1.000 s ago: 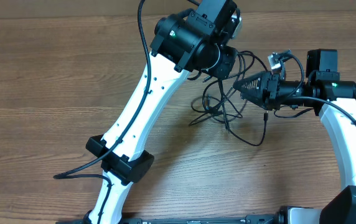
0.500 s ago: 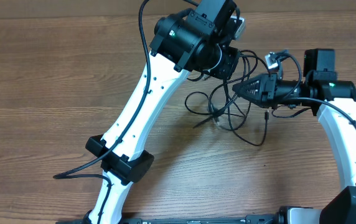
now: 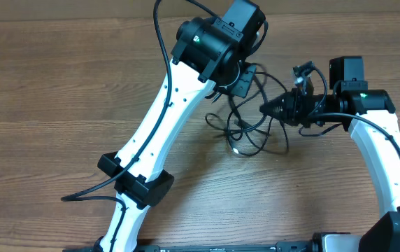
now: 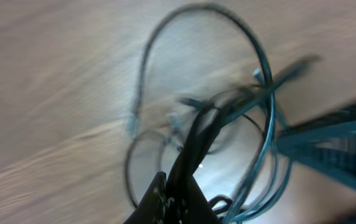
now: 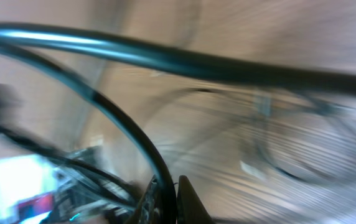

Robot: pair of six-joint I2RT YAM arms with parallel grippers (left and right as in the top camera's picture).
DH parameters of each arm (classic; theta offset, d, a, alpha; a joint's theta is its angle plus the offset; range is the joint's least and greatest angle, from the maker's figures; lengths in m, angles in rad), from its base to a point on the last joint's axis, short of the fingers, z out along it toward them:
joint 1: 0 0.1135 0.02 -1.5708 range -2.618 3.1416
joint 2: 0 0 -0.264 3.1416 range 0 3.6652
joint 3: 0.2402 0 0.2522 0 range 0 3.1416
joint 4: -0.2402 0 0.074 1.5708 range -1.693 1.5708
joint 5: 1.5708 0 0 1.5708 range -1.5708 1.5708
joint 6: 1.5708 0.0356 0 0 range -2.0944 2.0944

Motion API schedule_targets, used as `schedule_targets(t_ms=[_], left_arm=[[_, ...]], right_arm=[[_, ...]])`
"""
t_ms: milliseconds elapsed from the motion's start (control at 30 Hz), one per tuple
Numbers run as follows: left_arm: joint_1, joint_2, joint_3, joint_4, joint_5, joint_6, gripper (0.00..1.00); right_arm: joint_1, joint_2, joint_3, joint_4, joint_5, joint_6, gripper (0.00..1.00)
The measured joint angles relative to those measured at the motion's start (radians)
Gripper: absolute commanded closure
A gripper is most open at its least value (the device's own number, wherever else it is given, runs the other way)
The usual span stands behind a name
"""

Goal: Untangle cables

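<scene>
Just right of the middle of the wooden table, the left arm and right arm meet over the cables, a loose knot of thin black loops lying between them. The left gripper looks pinched shut on strands at the knot's upper edge, the right gripper closed on one at its right side (both wrist views are smeared, so I wouldn't swear to it). They seem mid-pull; next they should draw apart gently so a loop slips free without the small plug snagging.
</scene>
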Motion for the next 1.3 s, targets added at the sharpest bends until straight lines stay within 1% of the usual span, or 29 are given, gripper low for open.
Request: schedule_targets(t_ms=[33, 167, 267, 333, 400, 467, 533, 567, 633, 733, 767, 800, 933, 1067, 1300], left_arm=[[0.0, 0.0, 0.0, 0.0, -0.035, 0.0, 0.96], [0.021, 0.0, -0.001, 0.0, -0.185, 0.0, 0.96], [0.044, 0.0, -0.001, 0.0, -0.26, 0.0, 0.96], [0.059, 0.0, -0.001, -0.001, -0.285, 0.0, 0.96], [0.069, 0.0, -0.001, -0.001, -0.288, 0.0, 0.96], [0.071, 0.0, -0.001, 0.0, -0.28, 0.0, 0.96], [0.07, 0.0, -0.001, 0.0, -0.253, 0.0, 0.96], [0.069, 0.0, -0.001, 0.002, -0.235, 0.0, 0.96], [0.069, 0.0, -0.001, 0.009, -0.19, 0.001, 0.96], [0.069, 0.0, -0.001, 0.027, -0.1, 0.008, 0.96], [0.069, 0.0, -0.001, 0.042, -0.047, 0.016, 0.96], [0.069, 0.0, -0.001, 0.047, -0.029, 0.019, 0.96], [0.069, 0.0, -0.001, 0.084, 0.123, 0.028, 0.96], [0.069, 0.0, -0.001, 0.113, 0.258, 0.032, 0.96], [0.069, 0.0, -0.001, 0.127, 0.398, 0.054, 0.96]], right_arm=[[0.002, 0.0, 0.0, -0.019, 0.066, 0.009, 0.96], [-0.007, 0.0, -0.001, -0.1, 0.439, 0.059, 0.96], [-0.019, 0.0, 0.002, -0.145, 0.651, 0.095, 0.96], [-0.035, 0.001, 0.018, -0.174, 0.753, 0.119, 0.96], [-0.047, 0.002, 0.044, -0.185, 0.78, 0.132, 0.96], [-0.051, 0.002, 0.079, -0.183, 0.735, 0.116, 0.93], [-0.046, 0.002, 0.104, -0.169, 0.618, 0.076, 0.88], [-0.039, 0.002, 0.109, -0.164, 0.531, 0.043, 0.85], [-0.022, 0.002, 0.109, -0.164, 0.388, -0.006, 0.75], [0.014, 0.002, 0.109, -0.161, 0.213, -0.069, 0.74], [0.033, 0.002, 0.109, -0.161, 0.161, -0.085, 0.74], [0.039, 0.002, 0.109, -0.161, 0.146, -0.092, 0.74], [0.092, 0.002, 0.109, -0.155, 0.066, -0.114, 0.74], [0.133, 0.002, 0.109, -0.116, 0.003, -0.123, 0.71], [0.145, 0.002, 0.109, -0.055, -0.042, -0.12, 0.7]])
